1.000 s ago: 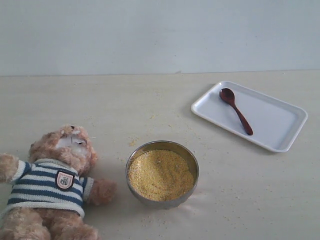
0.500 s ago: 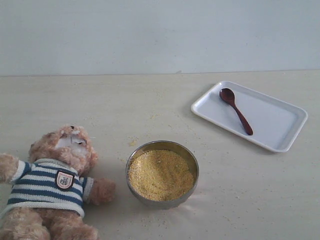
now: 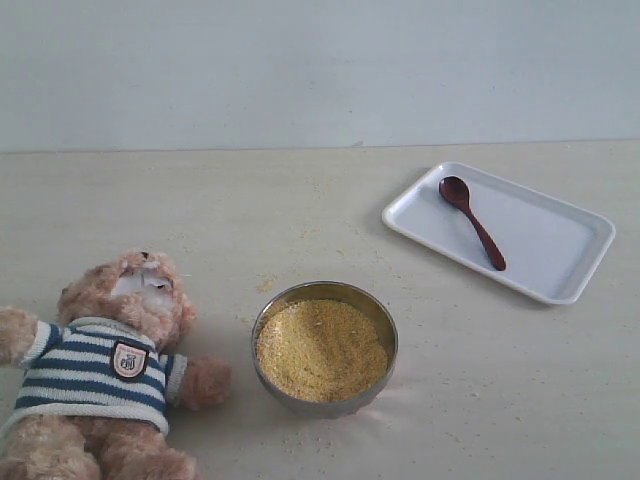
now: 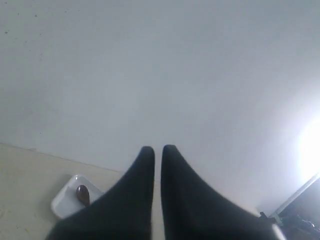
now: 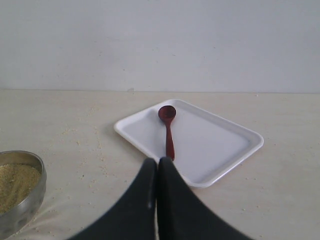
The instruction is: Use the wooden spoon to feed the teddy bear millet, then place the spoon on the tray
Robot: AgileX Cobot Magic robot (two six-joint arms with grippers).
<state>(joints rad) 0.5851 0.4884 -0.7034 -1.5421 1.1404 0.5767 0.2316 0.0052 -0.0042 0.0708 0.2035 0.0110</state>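
Observation:
The teddy bear (image 3: pixel 110 370) lies on its back at the front left, in a striped shirt. Millet (image 3: pixel 320 350) fills a round steel bowl (image 3: pixel 325 290) at the front middle. The wooden spoon (image 3: pixel 472 222) lies in the white tray (image 3: pixel 560 245) at the back right, also seen as spoon (image 5: pixel 168 130) on tray (image 5: pixel 220 145) in the right wrist view. Neither arm shows in the exterior view. My left gripper (image 4: pixel 157 148) is shut and empty, pointing at the wall, with the tray (image 4: pixel 65 200) and spoon bowl (image 4: pixel 82 195) low beside it. My right gripper (image 5: pixel 158 161) is shut and empty, short of the tray.
Loose millet grains are scattered over the beige table (image 3: pixel 300 220) around the bowl and toward the tray. A plain pale wall (image 3: pixel 320 70) runs behind the table. The bowl (image 5: pixel 20 190) also shows at the edge of the right wrist view.
Nothing has moved in the exterior view; the bear, bowl, tray and spoon stay where they were.

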